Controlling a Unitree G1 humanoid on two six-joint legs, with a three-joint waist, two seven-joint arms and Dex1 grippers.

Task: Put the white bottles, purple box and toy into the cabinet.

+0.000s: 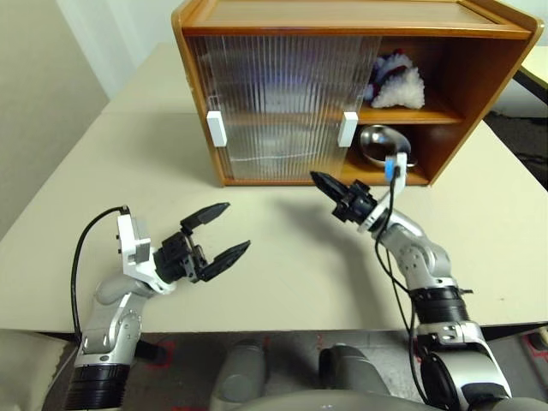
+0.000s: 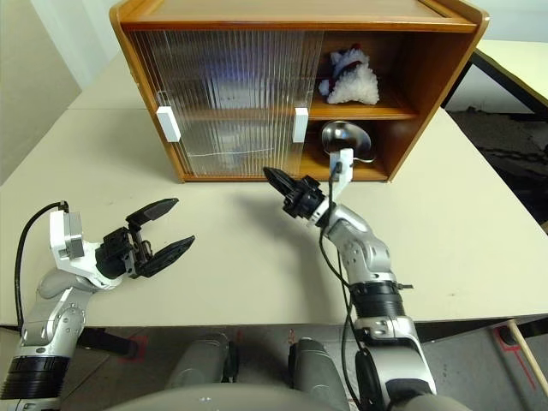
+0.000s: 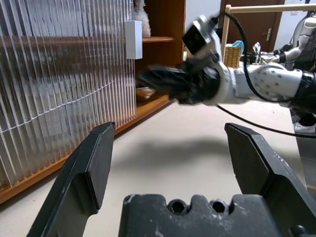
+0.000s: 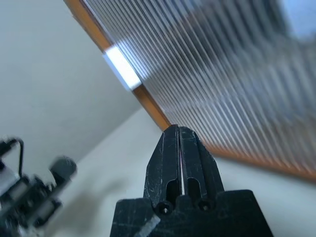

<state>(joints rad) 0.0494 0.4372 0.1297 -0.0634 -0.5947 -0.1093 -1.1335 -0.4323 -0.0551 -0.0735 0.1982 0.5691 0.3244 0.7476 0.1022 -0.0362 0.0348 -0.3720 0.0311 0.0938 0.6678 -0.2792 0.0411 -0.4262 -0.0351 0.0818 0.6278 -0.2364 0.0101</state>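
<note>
Beige counter with the wooden cabinet sitting at the back of it, so pretty simple setup. Ribbed sliding doors cover the left and middle part, with two white handles on them, and the right end is open. Up on the top shelf in that open bit sits the toy, white and fluffy, tucked toward the back. Below it on the bottom shelf there's a shiny metal dish. Right gripper is up just in front of the doors near the lower right handle, fingers pressed together with nothing between them. Left gripper hangs over the counter well apart from the cabinet, fingers spread wide and empty.
</note>
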